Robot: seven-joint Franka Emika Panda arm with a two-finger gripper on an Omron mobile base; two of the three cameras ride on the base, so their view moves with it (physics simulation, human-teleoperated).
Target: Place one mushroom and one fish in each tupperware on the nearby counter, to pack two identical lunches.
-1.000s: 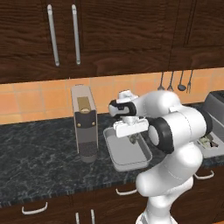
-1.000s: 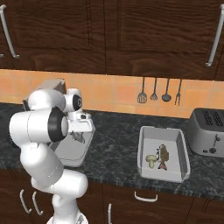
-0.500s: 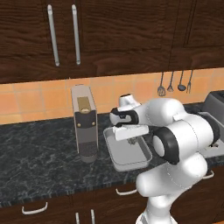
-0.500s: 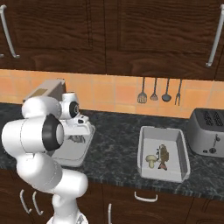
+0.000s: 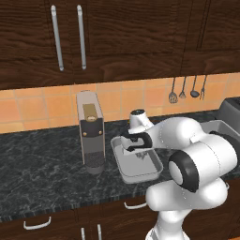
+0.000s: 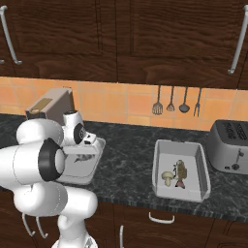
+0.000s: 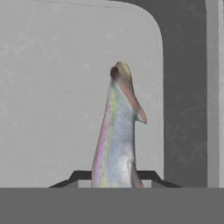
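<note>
Fish (image 7: 117,140) sits right between my fingertips in the hand view, pale body with a pink stripe running away from me over the grey floor of the tupperware (image 7: 52,87). My gripper (image 5: 135,146) hangs low inside that left tray (image 5: 137,161), near its far end, and my jaws stand narrow on either side of the fish; whether they are actually pinching it I cannot tell. From the right base view I see my gripper (image 6: 86,156) down in the same tray (image 6: 77,173), with my own arm covering much of the tray floor.

The tray rests on the dark speckled counter (image 5: 37,173), just right of a grey coffee machine (image 5: 90,131).

Well apart to the right on the counter lies the second tupperware (image 6: 180,169). Inside it a mushroom (image 6: 167,178) lies beside a second fish (image 6: 180,172), the two close together near the middle of the tray floor. A silver toaster (image 6: 231,147) stands just right of that tray, and utensils (image 6: 177,100) hang on the tiled wall behind.
</note>
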